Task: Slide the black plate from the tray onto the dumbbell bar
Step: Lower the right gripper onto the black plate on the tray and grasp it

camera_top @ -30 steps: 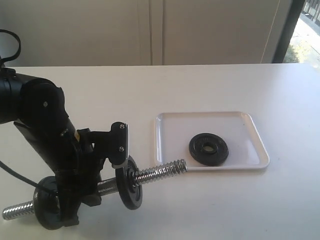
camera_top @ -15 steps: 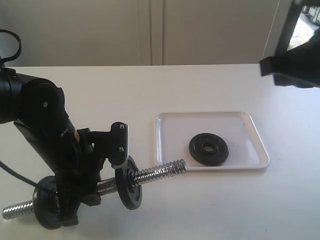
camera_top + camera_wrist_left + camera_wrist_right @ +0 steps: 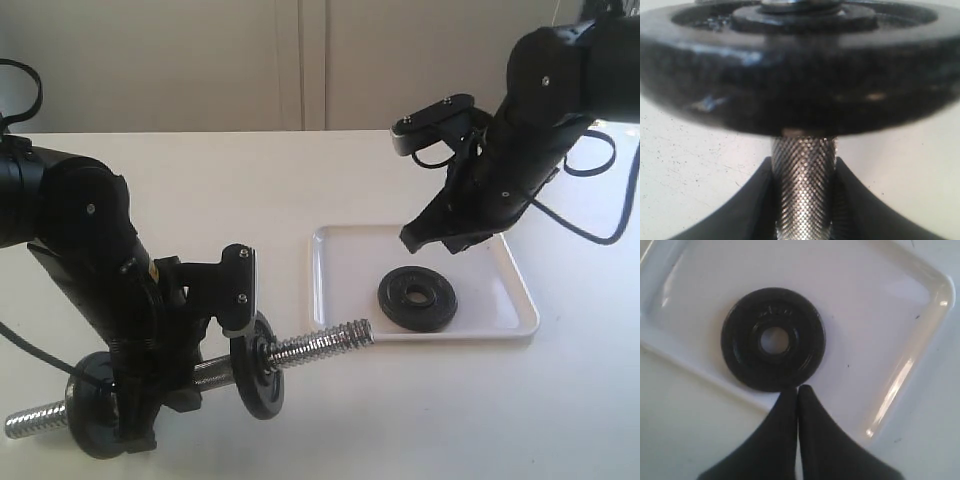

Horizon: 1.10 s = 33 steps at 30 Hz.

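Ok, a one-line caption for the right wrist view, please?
Shut right end effector poised over the white tray, with the black plate lying flat inside.

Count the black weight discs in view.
3. One plate lies flat in the tray. Two are on the bar: the near disc toward the tray, the far disc at the other end, partly hidden.

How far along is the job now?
Done: the left gripper clamps the dumbbell bar, its threaded end free. In hand: the right gripper, shut, hangs over the tray. Left: the black plate lies flat in the tray, not yet gripped or slid on.
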Motion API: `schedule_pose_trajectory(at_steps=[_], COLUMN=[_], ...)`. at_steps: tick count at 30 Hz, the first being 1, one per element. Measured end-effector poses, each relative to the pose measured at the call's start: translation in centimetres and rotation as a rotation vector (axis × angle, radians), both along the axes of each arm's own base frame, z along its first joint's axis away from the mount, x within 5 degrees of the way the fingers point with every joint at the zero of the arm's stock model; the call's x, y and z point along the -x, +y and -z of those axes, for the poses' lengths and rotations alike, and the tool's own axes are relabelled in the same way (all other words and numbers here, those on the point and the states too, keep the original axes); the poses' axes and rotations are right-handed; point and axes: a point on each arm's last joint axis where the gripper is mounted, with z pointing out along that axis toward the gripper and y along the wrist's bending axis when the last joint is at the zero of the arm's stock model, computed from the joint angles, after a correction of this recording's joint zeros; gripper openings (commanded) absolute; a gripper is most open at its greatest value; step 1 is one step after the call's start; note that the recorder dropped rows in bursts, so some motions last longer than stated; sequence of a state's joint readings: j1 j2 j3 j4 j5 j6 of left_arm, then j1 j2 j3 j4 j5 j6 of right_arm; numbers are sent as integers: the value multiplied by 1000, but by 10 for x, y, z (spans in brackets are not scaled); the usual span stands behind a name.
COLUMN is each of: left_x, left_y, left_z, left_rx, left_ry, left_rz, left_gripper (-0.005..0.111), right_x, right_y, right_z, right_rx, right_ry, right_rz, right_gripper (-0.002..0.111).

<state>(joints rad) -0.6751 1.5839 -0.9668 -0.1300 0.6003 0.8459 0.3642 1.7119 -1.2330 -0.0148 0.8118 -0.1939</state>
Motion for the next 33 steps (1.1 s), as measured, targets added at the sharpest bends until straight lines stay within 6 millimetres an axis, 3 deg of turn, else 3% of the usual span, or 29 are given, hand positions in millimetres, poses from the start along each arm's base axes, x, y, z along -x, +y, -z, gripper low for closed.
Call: schedule_pose_trajectory(at_steps=[2, 7, 8, 22, 33], left_x=[0, 0, 0, -1, -1], left_y=[0, 0, 0, 0, 0], left_z=[0, 0, 0, 0, 0], left_rx=[-1, -1, -1, 2, 3], left_ry=[-1, -1, -1, -6, -7], left_rz=[1, 1, 1, 0, 0], left_gripper=[0, 0, 0, 0, 0], right_x=[-5, -12, -13, -16, -23], right_y=[1, 5, 5, 13, 19], right_z=[8, 17, 18, 20, 64], right_rx=[9, 20, 21, -106, -111], right_ry=[-8, -34, -39, -40, 92], right_rz=[-13, -60, -65, 37, 105], right_gripper=[30, 100, 105, 105, 104])
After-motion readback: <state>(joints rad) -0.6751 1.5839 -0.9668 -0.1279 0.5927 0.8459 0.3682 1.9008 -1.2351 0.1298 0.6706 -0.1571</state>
